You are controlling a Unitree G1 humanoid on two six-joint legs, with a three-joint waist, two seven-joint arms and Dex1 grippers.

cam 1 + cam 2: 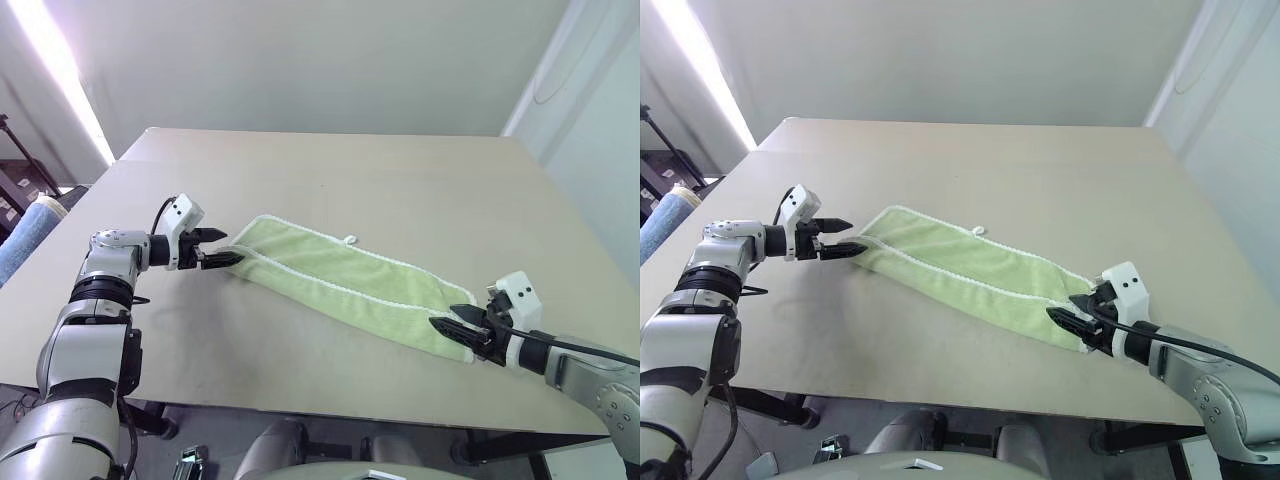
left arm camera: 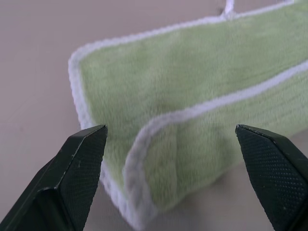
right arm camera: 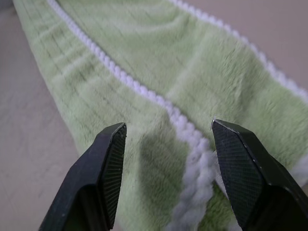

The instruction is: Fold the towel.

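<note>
The towel (image 1: 345, 285) lies on the table (image 1: 400, 190), folded lengthwise into a long strip that runs diagonally from the left gripper (image 1: 222, 250) to the right gripper (image 1: 452, 328), with a small white loop (image 1: 351, 239) on its far edge. The left gripper sits at the strip's left end with its fingers (image 2: 82, 159) spread wide on either side of the folded corner, grasping nothing. The right gripper sits at the opposite end, fingers (image 3: 108, 163) apart and straddling the white-stitched edge, not clamped on it.
</note>
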